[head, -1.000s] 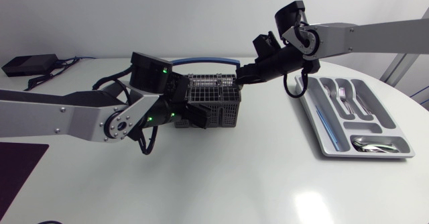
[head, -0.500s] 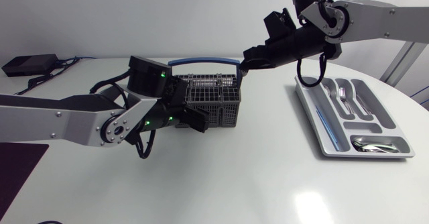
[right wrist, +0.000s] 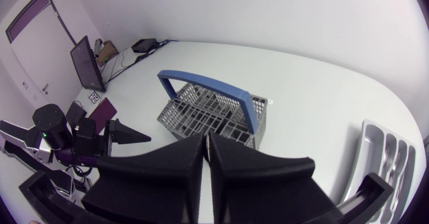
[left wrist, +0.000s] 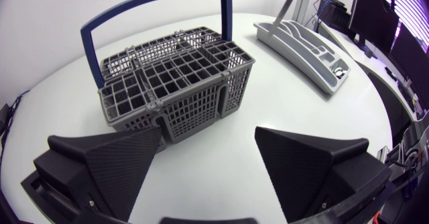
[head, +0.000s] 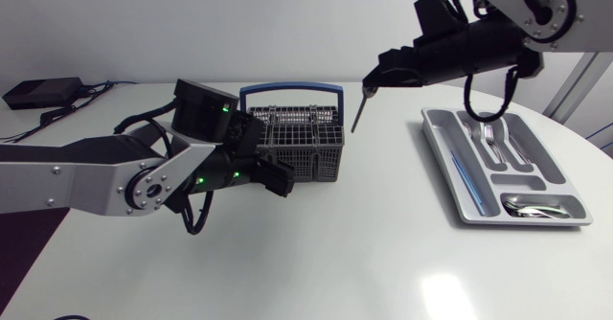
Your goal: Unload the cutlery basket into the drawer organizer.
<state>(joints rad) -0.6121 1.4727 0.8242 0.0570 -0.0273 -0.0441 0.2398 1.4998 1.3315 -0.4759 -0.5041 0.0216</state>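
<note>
Now right tool [head: 370, 84] pinches utensil [head: 358, 114], hanging beside basket [head: 305, 144].

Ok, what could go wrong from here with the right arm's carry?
The utensil hangs tilted from the right gripper, pinched only near its top end, so it may swing or slip in transit. The drawer organizer has narrow slots, some already holding cutlery; dropped tilted, it could land across a divider.

No legible text, label, brand, number or sign appears on any object in these views.
</note>
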